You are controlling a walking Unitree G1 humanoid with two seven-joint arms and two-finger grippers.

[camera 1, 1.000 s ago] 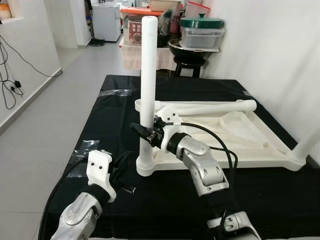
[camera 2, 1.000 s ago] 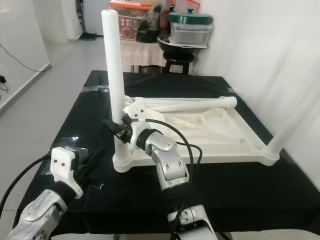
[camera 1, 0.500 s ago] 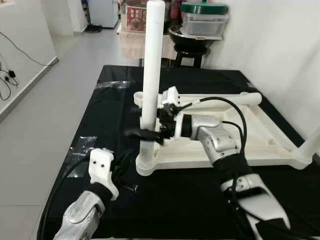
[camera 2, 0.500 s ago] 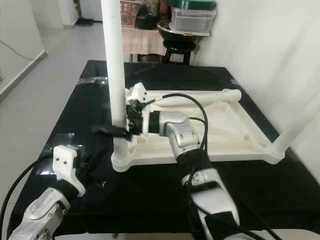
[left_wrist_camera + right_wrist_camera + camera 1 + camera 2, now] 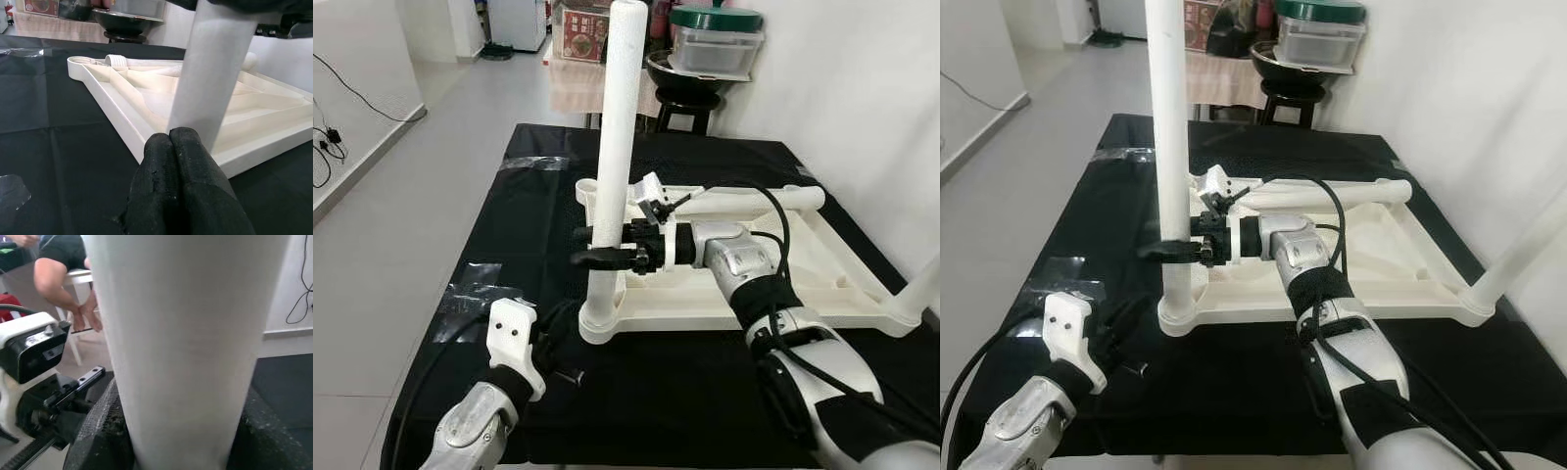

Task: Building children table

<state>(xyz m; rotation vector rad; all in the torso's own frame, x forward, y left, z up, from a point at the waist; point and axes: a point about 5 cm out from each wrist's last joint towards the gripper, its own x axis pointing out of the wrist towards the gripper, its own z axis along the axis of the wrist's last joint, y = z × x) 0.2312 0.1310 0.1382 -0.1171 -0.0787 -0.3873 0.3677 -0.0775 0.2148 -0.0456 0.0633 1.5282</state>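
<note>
The tabletop (image 5: 754, 264) lies upside down on the black surface (image 5: 509, 225), toward its right edge. One leg (image 5: 612, 147) already stands upright in the corner socket (image 5: 602, 321) nearest the robot's left. A second leg (image 5: 920, 289) rises from the corner by the surface's right edge, and a third leg (image 5: 754, 201) lies flat across the far side of the tabletop, not yet fitted. The far left socket (image 5: 587, 188) is open. So, as a judgement, roughly half the legs are in; whether the upright one is fully seated cannot be told.

The right arm reaches forward and across to the left, forearm about level, and the right tool (image 5: 597, 258) pinches the upright leg low on its shaft, one finger on each side, just above the socket. In the right wrist view the leg's white shaft sits between the two black fingers (image 5: 98, 431).

The left arm is bent low near the surface's near edge, wrist pointing at the socket corner. The left tool (image 5: 171, 147) has its fingers pressed together on nothing, just short of the leg's base.
</note>
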